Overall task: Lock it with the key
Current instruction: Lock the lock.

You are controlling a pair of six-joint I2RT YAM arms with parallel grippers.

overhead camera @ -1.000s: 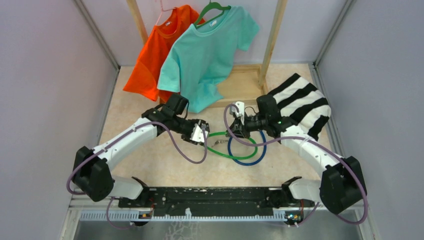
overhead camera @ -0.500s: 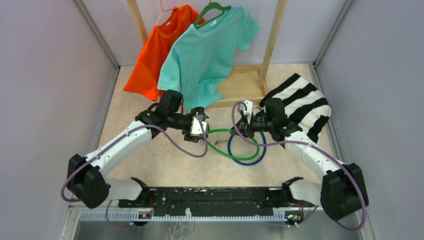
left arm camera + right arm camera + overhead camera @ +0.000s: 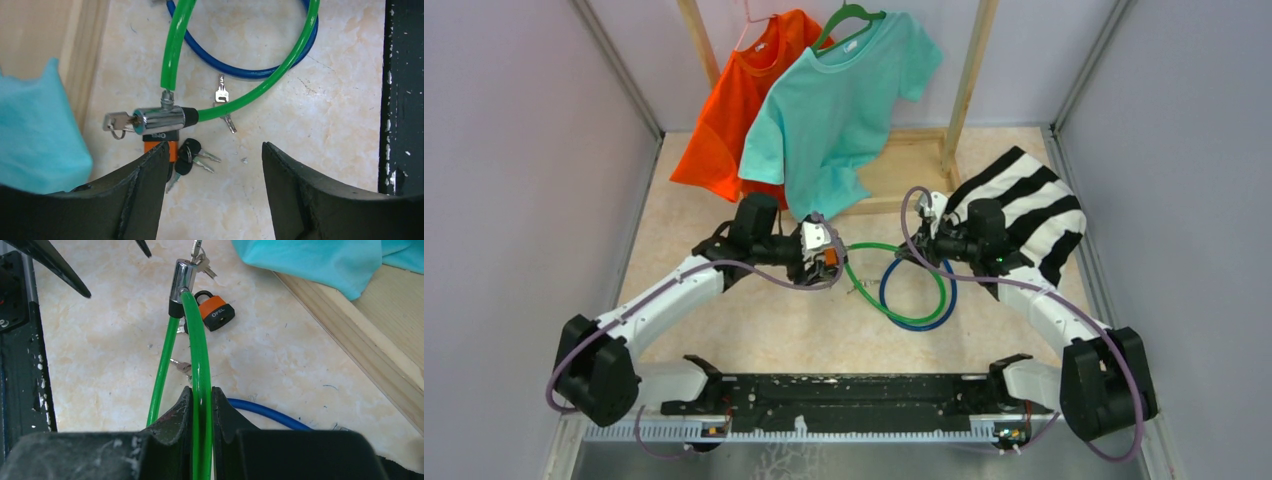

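Observation:
A green cable lock (image 3: 172,55) is held up in a loop above the floor, and its chrome barrel (image 3: 161,118) has a key (image 3: 116,121) stuck in its left end. My left gripper (image 3: 215,146) hovers open just short of the barrel, holding nothing. An orange padlock (image 3: 161,148) and black-headed keys (image 3: 188,152) lie under the barrel by my left finger. My right gripper (image 3: 202,399) is shut on the green cable (image 3: 199,345) behind the barrel (image 3: 180,276). In the top view the left gripper (image 3: 822,248) and the right gripper (image 3: 921,245) face each other across the loop (image 3: 871,246).
A blue cable (image 3: 921,327) lies under the green one, with a loose silver key (image 3: 221,95) beside it. A teal shirt (image 3: 839,95) and an orange shirt (image 3: 729,110) hang on a wooden rack (image 3: 964,80) behind. Striped cloth (image 3: 1034,205) sits right; the black base rail (image 3: 844,392) is near.
My left gripper has opened wider. My right gripper has shifted right and back, pulling the green cable with it.

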